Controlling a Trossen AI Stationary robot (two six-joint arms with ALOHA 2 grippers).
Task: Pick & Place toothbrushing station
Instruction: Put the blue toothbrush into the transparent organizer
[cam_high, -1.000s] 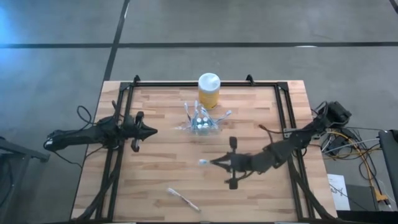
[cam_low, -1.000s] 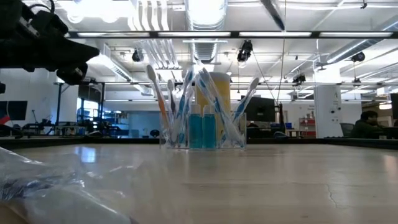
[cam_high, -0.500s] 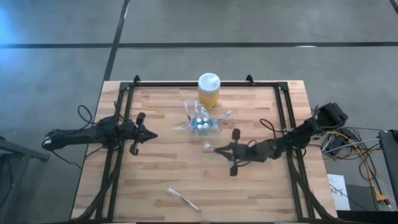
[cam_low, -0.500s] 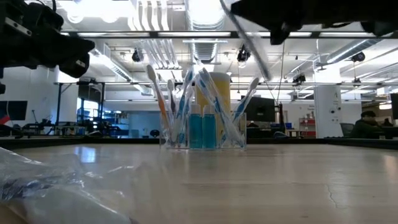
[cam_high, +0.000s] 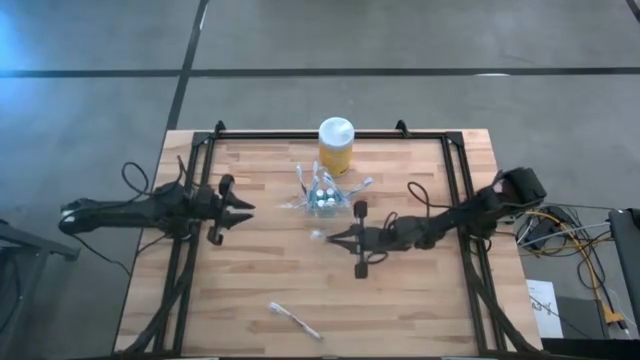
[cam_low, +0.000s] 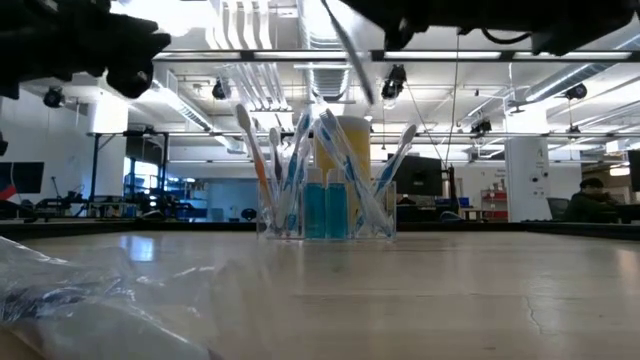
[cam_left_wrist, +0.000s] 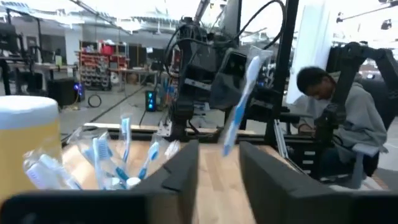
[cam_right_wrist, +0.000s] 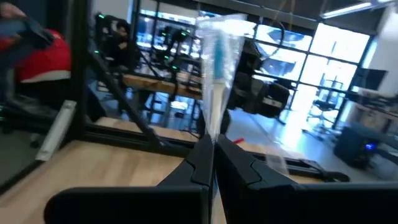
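Note:
The toothbrushing station, a small see-through holder (cam_high: 322, 196) with blue, pink and white toothbrushes and white-capped tubes, stands on the table's far middle; it also shows in the low view (cam_low: 325, 195) and the left wrist view (cam_left_wrist: 118, 163). My right gripper (cam_high: 336, 237) is just on the near side of it, shut on a blue toothbrush in a clear wrapper (cam_right_wrist: 217, 56). My left gripper (cam_high: 243, 209) is open and empty, to the left of the holder and pointing at it. My right gripper pinches the wrapped toothbrush by one end (cam_right_wrist: 211, 134) between its two fingers. The fingers come from the table's right, about level, and the brush runs on past the fingertips toward the left (cam_high: 318, 236). It is tilted and clear of the table, above the holder (cam_low: 350, 55).
A taller yellow jar with a white lid (cam_high: 336, 146) stands just behind the holder. Another wrapped toothbrush (cam_high: 293, 320) lies near the table's near edge and shows close up in the low view (cam_low: 60, 290). A black frame (cam_high: 452, 170) borders the table. A person (cam_left_wrist: 339, 118) sits beyond the table.
My right gripper has carried the wrapped toothbrush toward the table's far edge and then to the left, up to the holder, staying shut and holding the brush clear of the table.

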